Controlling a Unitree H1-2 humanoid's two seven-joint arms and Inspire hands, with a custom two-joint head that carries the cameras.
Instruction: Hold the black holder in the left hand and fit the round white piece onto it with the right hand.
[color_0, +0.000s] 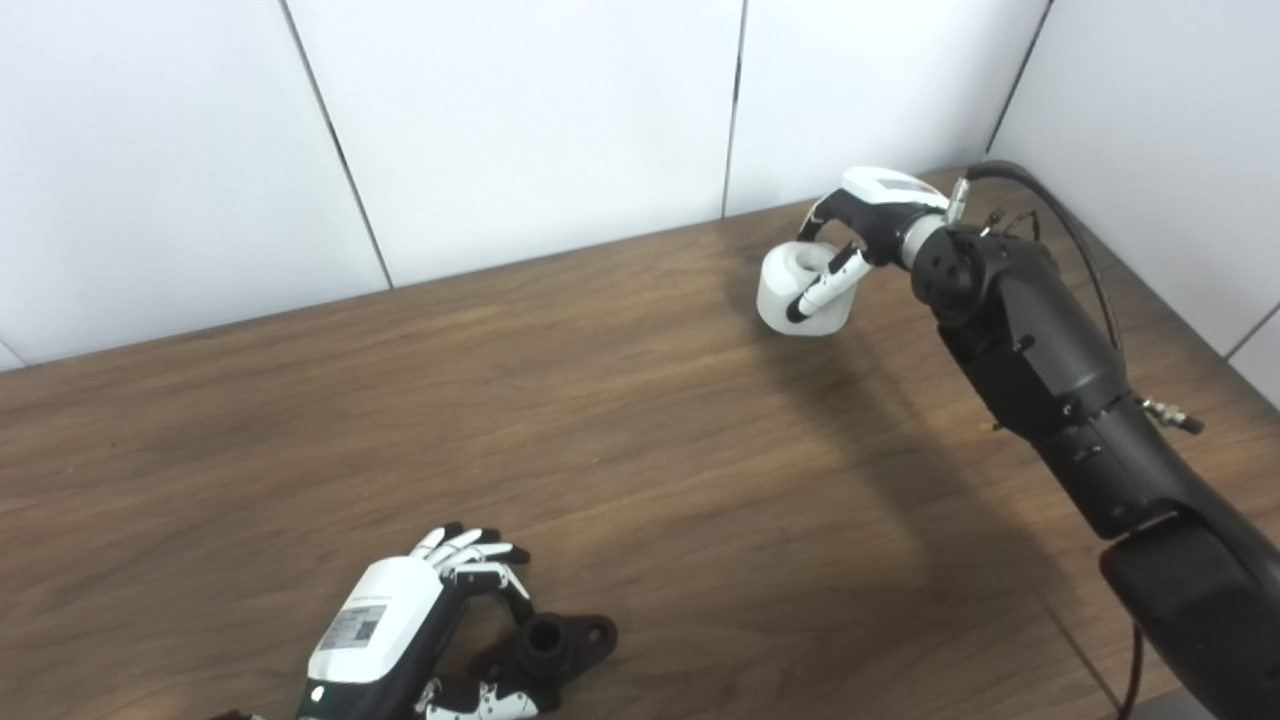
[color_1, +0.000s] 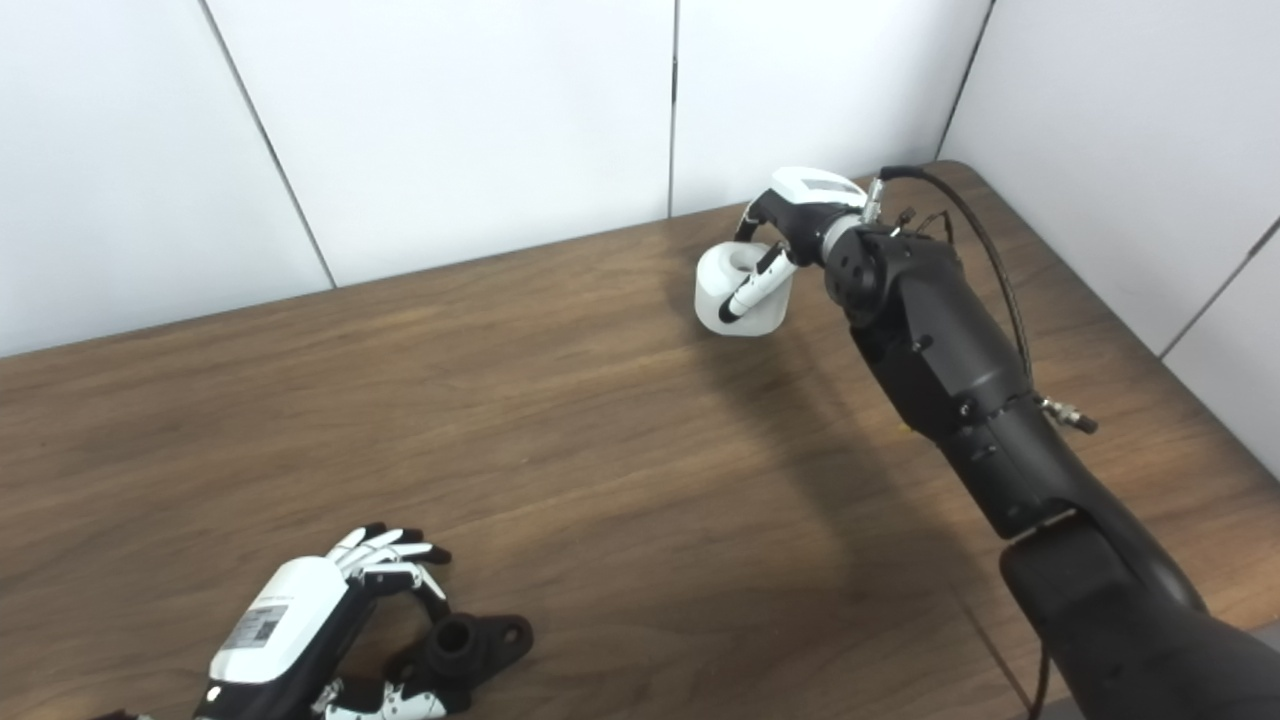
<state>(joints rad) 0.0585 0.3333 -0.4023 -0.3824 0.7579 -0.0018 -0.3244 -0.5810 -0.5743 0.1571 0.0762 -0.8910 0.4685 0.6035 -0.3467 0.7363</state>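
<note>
**Holder at near edge, white piece at far right corner**

Black holder (color_0: 560, 645) lying flat at the near edge of the desk (color_0: 600, 420), a short upright socket in the middle, a flange with a hole to one side. Looks rigid, moulded, probably light; best taken by the flange and base, leaving the socket mouth free. Left hand (color_0: 420, 640) at its left side, other fingers (color_0: 470, 550) stretched out, thumb and index finger around it without clearly pressing (cannot tell whether truly gripped or only cupped).

Round white piece (color_0: 800, 290) well apart, toward the far right corner, near the wall (color_0: 500, 120). Thick, smooth-walled ring with a hollow centre, likely stiff and somewhat slippery; safest held across the outer wall. Right hand (color_0: 850, 240) closed on it, one finger down its front, others over the rim. Cannot tell whether lifted or resting on the desk.
</note>
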